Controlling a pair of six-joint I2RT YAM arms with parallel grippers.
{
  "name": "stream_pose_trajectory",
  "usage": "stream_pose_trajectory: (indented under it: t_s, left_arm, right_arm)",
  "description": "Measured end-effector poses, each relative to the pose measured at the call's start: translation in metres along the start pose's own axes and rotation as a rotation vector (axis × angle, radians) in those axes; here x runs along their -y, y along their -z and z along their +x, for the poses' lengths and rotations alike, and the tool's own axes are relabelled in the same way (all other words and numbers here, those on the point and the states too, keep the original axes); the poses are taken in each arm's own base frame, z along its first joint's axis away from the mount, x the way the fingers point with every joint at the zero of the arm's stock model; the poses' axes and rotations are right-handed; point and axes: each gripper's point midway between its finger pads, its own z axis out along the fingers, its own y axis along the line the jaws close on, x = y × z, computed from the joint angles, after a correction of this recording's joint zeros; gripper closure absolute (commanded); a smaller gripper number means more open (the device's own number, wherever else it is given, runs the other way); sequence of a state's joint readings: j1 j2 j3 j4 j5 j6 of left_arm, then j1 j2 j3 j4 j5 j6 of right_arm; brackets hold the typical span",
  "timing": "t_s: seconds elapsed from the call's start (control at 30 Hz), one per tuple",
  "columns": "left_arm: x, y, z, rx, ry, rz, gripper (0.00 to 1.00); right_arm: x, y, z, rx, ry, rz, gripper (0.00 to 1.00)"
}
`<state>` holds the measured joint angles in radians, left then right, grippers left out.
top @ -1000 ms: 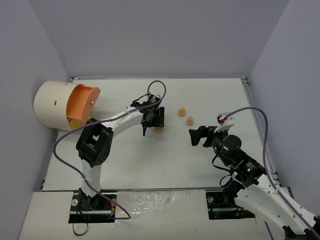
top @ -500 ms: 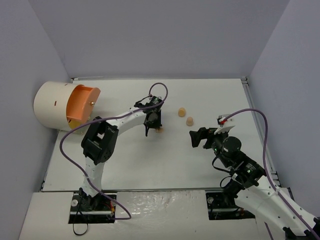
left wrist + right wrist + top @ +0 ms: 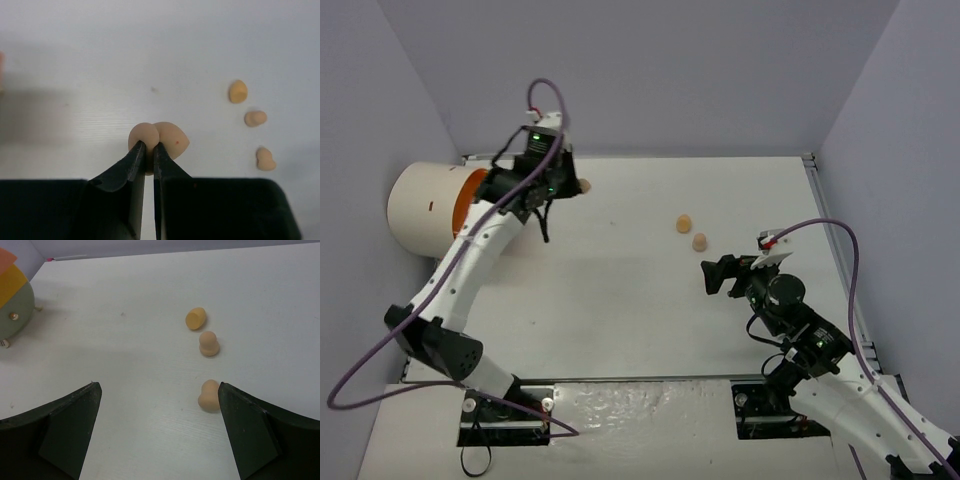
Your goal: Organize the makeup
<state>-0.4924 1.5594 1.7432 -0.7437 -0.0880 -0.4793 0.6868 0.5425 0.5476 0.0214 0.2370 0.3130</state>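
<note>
A peach egg-shaped sponge (image 3: 170, 137) is pinched between the fingers of my left gripper (image 3: 149, 145), squashed in the middle. In the top view this gripper (image 3: 572, 187) is raised at the back left with the sponge (image 3: 584, 186) sticking out, next to the cream cylinder (image 3: 420, 210). Three more peach sponges lie on the table: one on its side (image 3: 195, 318), one (image 3: 209, 343) below it, and one (image 3: 209, 395) just inside the right finger of my right gripper (image 3: 157, 387). That gripper (image 3: 712, 275) is open and holds nothing.
The cream cylinder with its orange front (image 3: 480, 200) stands at the table's back left; its coloured face with a small knob (image 3: 13, 316) shows at the left of the right wrist view. Grey walls enclose the white table (image 3: 620, 310).
My left gripper closed on a sponge at mid-table, then lifted it and swung it back and left toward the cream cylinder. The right arm has not moved.
</note>
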Motion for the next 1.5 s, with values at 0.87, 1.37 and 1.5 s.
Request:
stream_pose_trajectory:
  t_s: [0.87, 1.37, 1.5]
  left_arm:
    - [-0.253, 0.012, -0.038, -0.028, 0.298, -0.452, 0.75]
    - [-0.257, 0.007, -0.033, -0.030, 0.341, -0.454, 0.38]
    - [-0.248, 0.009, -0.038, -0.010, 0.350, -0.411, 0.32]
  right_arm:
    - [0.003, 0.004, 0.002, -0.009, 0.010, 0.006, 0.00]
    - [0.016, -0.015, 0.034, -0.125, 0.000, 0.107, 0.00]
    - [0.028, -0.024, 0.051, -0.189, -0.003, 0.169, 0.01]
